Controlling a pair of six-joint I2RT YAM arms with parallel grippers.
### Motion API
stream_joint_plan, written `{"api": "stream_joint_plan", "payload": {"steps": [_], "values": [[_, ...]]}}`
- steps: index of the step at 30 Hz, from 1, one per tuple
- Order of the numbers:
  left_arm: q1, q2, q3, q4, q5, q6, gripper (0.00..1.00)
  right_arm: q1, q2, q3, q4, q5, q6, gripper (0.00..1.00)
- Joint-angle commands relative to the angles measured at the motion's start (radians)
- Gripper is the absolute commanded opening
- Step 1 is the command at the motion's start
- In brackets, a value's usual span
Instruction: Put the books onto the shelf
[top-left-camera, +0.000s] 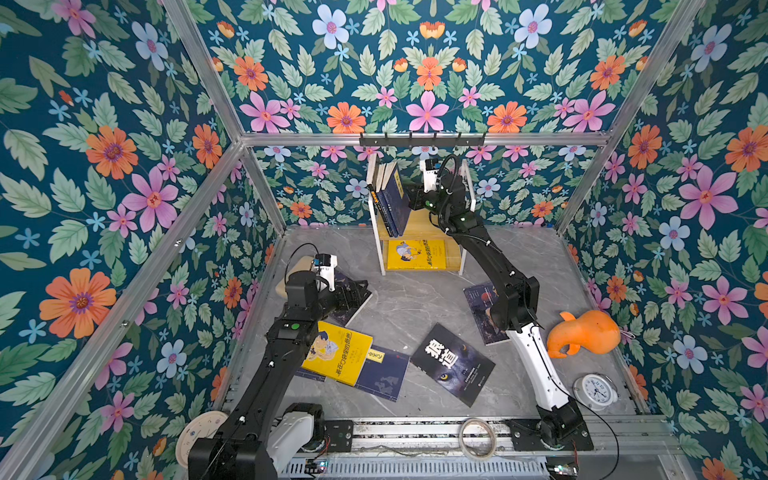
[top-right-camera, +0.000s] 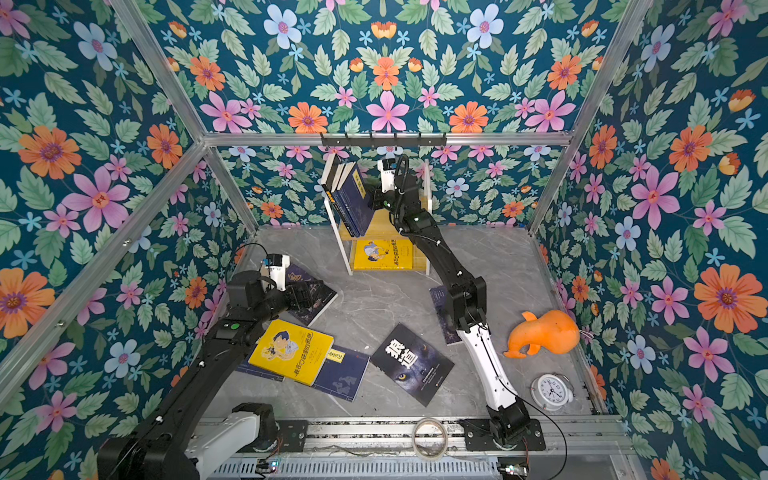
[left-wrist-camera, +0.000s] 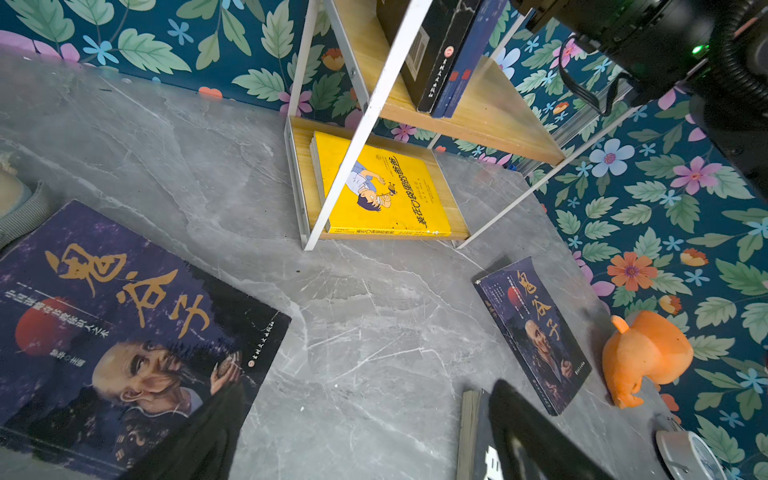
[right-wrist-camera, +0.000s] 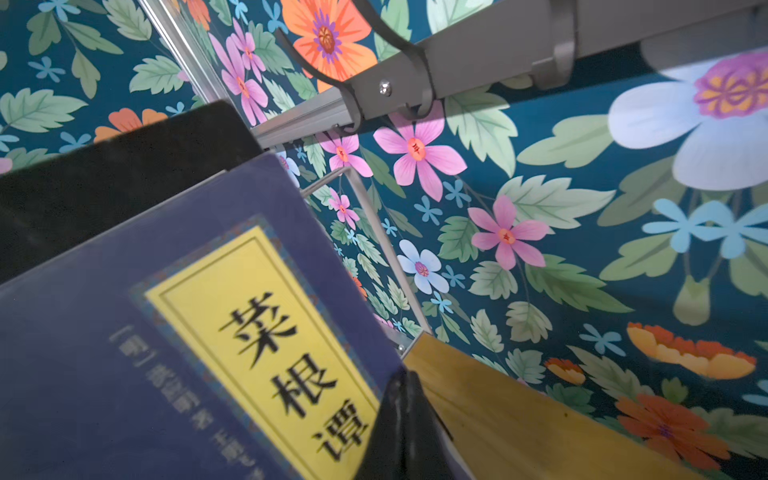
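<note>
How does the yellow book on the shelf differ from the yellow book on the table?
The shelved yellow book lies alone, square on the shelf's lower board; the loose yellow book lies skewed atop navy books on the table. Both show the same cartoon cover, face up.

the shelf stands at the back middle of the table, under the hook rail. leaning books fill the left of its upper board; a flat book lies on the lower one. before it lie a left book, an overlapping pile at front left, a middle book and a right book, with the toy and clock farther right
</note>
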Motion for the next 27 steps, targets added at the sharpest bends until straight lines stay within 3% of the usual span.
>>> {"api": "stream_joint_plan", "payload": {"steps": [1, 15, 21, 27], "values": [[0.001, -0.002, -0.004, 0.027, 0.009, 0.007, 0.94, 0.004, -0.037, -0.020, 0.008, -0.032, -0.033, 0.00], [0.001, 0.000, -0.006, 0.031, 0.014, 0.004, 0.94, 0.031, -0.090, -0.053, -0.051, -0.112, -0.077, 0.00], [0.001, -0.002, 0.002, 0.018, 0.011, 0.008, 0.94, 0.059, -0.268, -0.264, -0.048, -0.039, -0.151, 0.06], [0.002, 0.003, 0.038, -0.017, -0.022, 0.023, 0.94, 0.081, -0.524, -0.591, 0.002, 0.071, -0.145, 0.11]]}}
